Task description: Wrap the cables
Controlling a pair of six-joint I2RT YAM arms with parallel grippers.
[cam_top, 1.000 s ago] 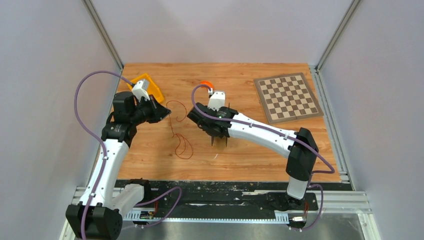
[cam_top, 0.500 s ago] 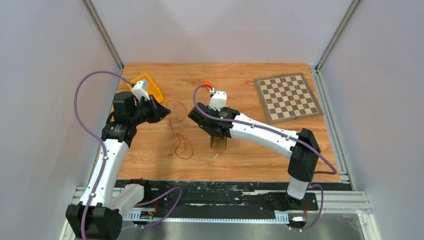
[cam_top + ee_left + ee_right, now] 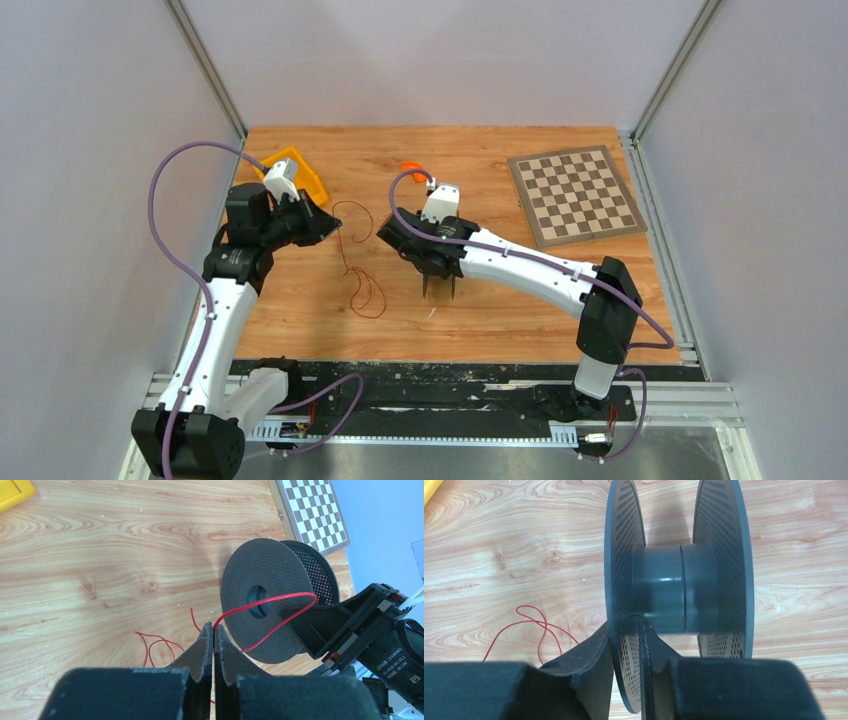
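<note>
The cable is a very thin red wire. Its loose loops [image 3: 368, 292] lie on the wooden table between the two arms. My left gripper [image 3: 214, 630] is shut on a stretch of this wire [image 3: 250, 606], which runs on past the hub hole of a dark perforated spool [image 3: 260, 605] and curves back. My right gripper [image 3: 626, 635] is shut on the spool's left flange [image 3: 621, 580], one finger on each side, holding the spool [image 3: 440, 288] upright just above the table. The grey hub [image 3: 674, 590] is bare. Slack wire [image 3: 536, 625] lies to the spool's left.
A yellow tray [image 3: 297, 172] sits at the back left, beside the left wrist. A small orange object [image 3: 412, 167] lies behind the right wrist. A checkerboard [image 3: 575, 193] lies at the back right. The enclosure's grey walls stand on three sides.
The right wrist has shifted slightly to the right with the spool in its grip. The left arm and the wire loops on the table have stayed put.
</note>
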